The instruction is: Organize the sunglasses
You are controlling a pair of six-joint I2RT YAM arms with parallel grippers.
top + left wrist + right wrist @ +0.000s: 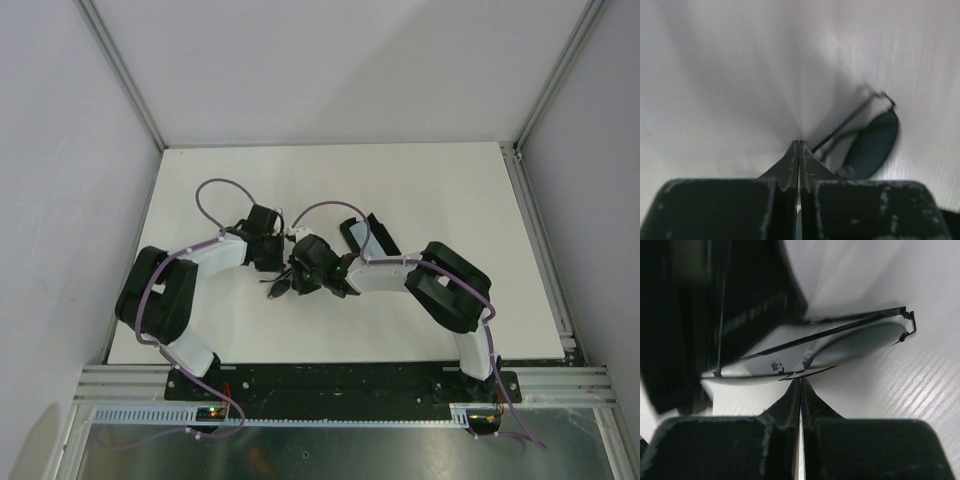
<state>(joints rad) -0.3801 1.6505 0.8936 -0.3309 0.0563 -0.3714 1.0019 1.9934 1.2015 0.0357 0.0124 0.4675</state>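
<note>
Firmly closed, the right end effector [800, 381] pinches the sunglasses [865, 337].

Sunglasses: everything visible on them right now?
The sunglasses: thin black wire frame, dark oval lenses, one temple arm lying along the lenses, seemingly folded. Between the two arms; resting or lifted, unclear. The right gripper is shut on the frame near the bridge; the left gripper, shut, has its tips at the temple's end.

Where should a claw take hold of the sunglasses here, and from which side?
Take the sunglasses at the frame rim near the bridge, coming down from above and pinching across it. They seem to lie nearly flat on the table, and the thin wire temples would likely flex or swing; the rim looks the stiffest part.
</note>
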